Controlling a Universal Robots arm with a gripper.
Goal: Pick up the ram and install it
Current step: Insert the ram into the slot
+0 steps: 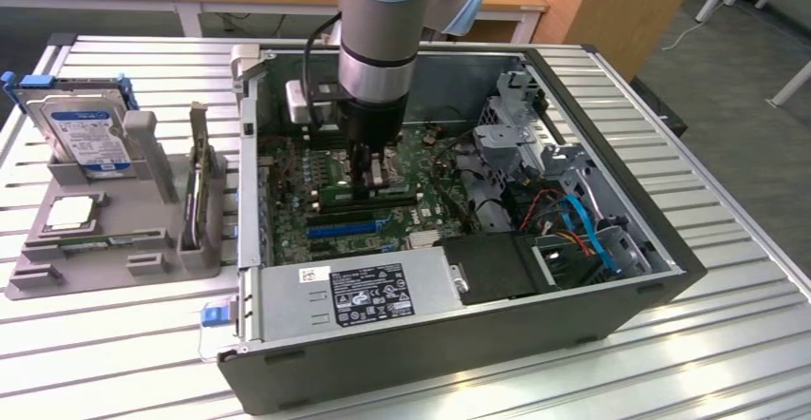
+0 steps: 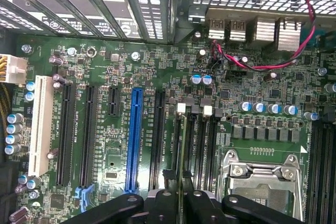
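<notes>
My gripper (image 1: 376, 175) reaches straight down into the open computer case (image 1: 609, 315), just above the motherboard (image 1: 342, 220). In the wrist view the gripper (image 2: 181, 205) is shut on the ram (image 2: 182, 145), a thin green stick seen edge-on. The ram stands lined up along the memory slots (image 2: 202, 145), between the blue expansion slot (image 2: 135, 140) and the CPU socket (image 2: 262, 182). Its far end sits by a white slot latch (image 2: 181, 107). Whether it is seated in the slot I cannot tell.
A grey holder (image 1: 76, 268) at the exterior view's left carries a hard drive (image 1: 89, 135), an upright card (image 1: 197, 192) and a CPU chip (image 1: 70, 213). Inside the case are the power supply (image 1: 367, 296), a drive cage (image 1: 519, 125) and coloured cables (image 1: 583, 225).
</notes>
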